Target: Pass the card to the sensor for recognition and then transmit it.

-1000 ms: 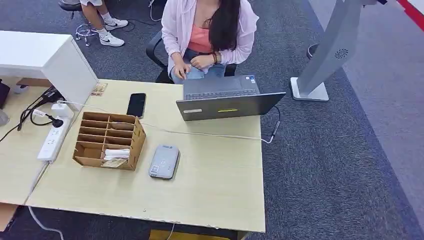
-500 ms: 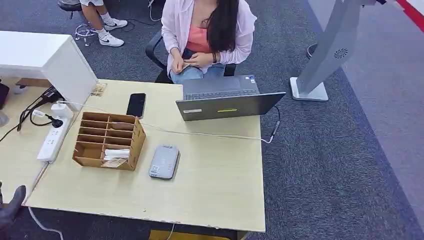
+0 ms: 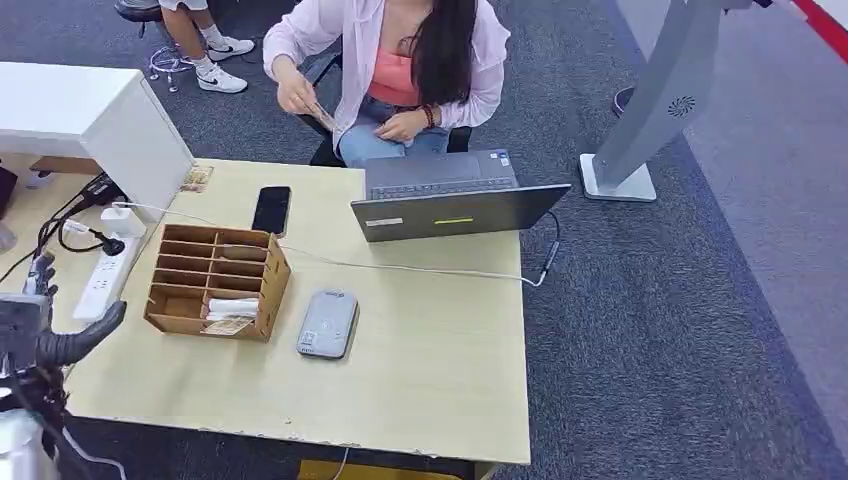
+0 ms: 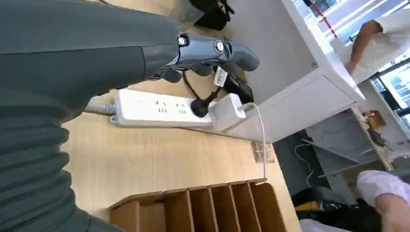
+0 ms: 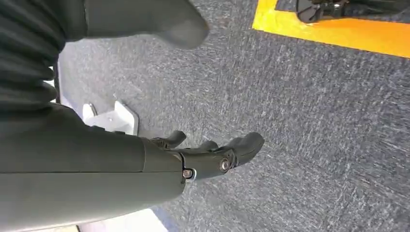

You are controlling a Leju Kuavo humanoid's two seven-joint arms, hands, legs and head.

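on pale wood table (image 3: 420, 370), slotted plywood rack (image 3: 216, 280), rounded grey sensor (image 3: 328, 323).

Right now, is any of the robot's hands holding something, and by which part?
Nothing is held. The left hand hovers open near the power strip; the right hand hangs empty over the carpet.

I see the sensor (image 3: 328, 323), a flat grey reader with rounded corners and a small label at its near end, lying flat on the table just beside the wooden organizer (image 3: 215, 281), apart from it. A card (image 3: 229, 325) lies flat in the organizer's nearest slot, its pale printed end poking out toward the near table edge.
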